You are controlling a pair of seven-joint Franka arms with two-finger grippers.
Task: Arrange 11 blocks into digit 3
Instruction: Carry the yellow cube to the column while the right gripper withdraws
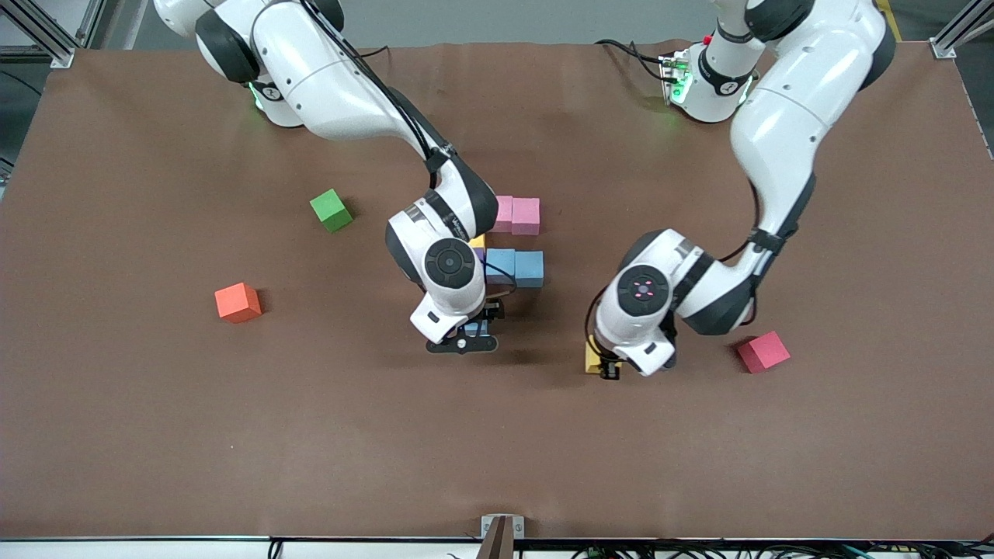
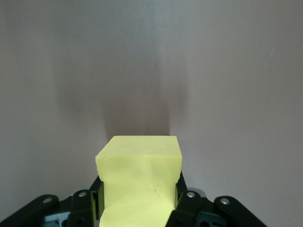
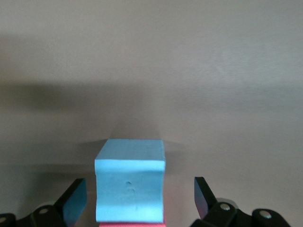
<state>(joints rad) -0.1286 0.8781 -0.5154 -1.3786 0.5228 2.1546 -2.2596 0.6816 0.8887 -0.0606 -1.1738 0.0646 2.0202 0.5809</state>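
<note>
My left gripper (image 1: pixel 605 366) is shut on a yellow block (image 2: pixel 139 175), held low over the bare mat; that yellow block (image 1: pixel 592 359) peeks out beside the hand. My right gripper (image 3: pixel 139 194) is open, its fingers (image 3: pixel 75 196) standing clear on both sides of a light blue block (image 3: pixel 130 187) on the mat, with a red block's edge (image 3: pixel 132 224) just below it. Two pink blocks (image 1: pixel 516 215) and two light blue blocks (image 1: pixel 515 266) lie in rows beside the right arm's hand, which partly hides a yellow (image 1: pixel 477 241) and a purple one (image 1: pixel 479 254). One red block (image 1: pixel 763 351) lies loose.
A green cube (image 1: pixel 331 210) and an orange cube (image 1: pixel 238 302) sit apart toward the right arm's end of the table. The brown mat (image 1: pixel 497 450) covers the whole table.
</note>
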